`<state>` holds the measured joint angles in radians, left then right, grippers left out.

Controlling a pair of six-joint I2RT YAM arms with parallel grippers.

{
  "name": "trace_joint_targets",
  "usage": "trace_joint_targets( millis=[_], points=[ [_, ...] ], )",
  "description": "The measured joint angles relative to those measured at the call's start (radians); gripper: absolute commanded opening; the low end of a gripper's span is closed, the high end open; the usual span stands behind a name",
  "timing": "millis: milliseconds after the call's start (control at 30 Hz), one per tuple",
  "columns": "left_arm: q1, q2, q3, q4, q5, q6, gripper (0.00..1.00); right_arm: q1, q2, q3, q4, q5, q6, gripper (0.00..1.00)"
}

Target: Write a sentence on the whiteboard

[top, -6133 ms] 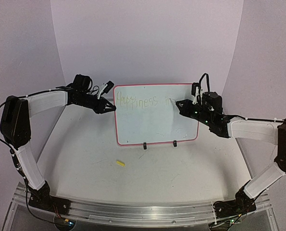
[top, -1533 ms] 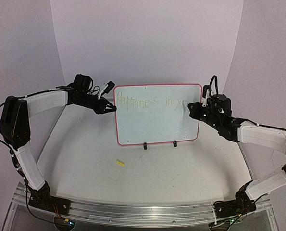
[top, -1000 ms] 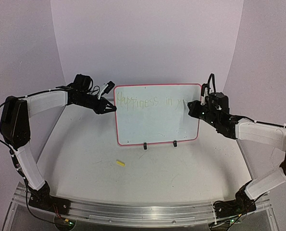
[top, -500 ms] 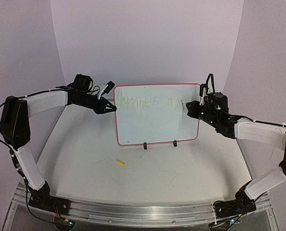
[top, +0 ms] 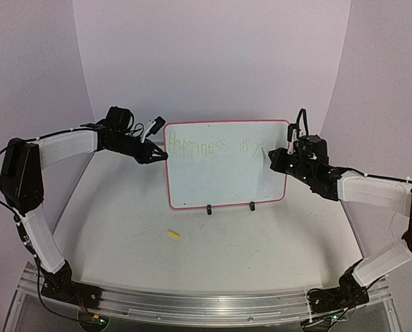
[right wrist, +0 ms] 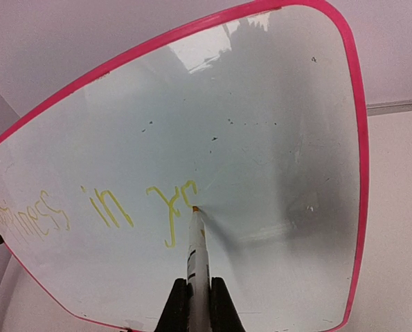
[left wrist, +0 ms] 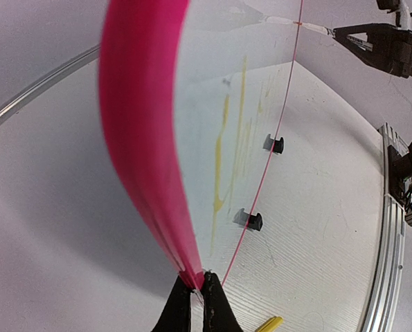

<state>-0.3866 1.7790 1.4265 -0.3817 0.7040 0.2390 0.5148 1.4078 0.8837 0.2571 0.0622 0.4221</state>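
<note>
Left gripper (left wrist: 192, 290) clamped on whiteboard (top: 223, 176) left edge; right gripper (right wrist: 198, 283) closed on marker (right wrist: 196, 242), tip touching board at end of yellow sentence (right wrist: 109, 207).

Whiteboard (top: 219, 173) stands between left claw (top: 164, 155) and right claw (top: 273, 155) with marker (right wrist: 196, 242).

The left arm rises from the near-left corner and bends inward toward the far edge, the left gripper (top: 158, 153) pinched on the left rim of the whiteboard (top: 223, 180). The right arm reaches in from the near-right corner with its forearm almost level, the right gripper (top: 275, 158) clamped around a marker (right wrist: 197, 249).
</note>
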Motion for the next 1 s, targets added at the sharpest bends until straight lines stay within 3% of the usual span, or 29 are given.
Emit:
trace_joint_targets(
  millis=[1000],
  points=[
    [-0.001, 0.000, 0.000, -0.002, 0.000, 0.002, 0.00, 0.000, -0.051, 0.045, -0.037, 0.015, -0.028, 0.00]
  ],
)
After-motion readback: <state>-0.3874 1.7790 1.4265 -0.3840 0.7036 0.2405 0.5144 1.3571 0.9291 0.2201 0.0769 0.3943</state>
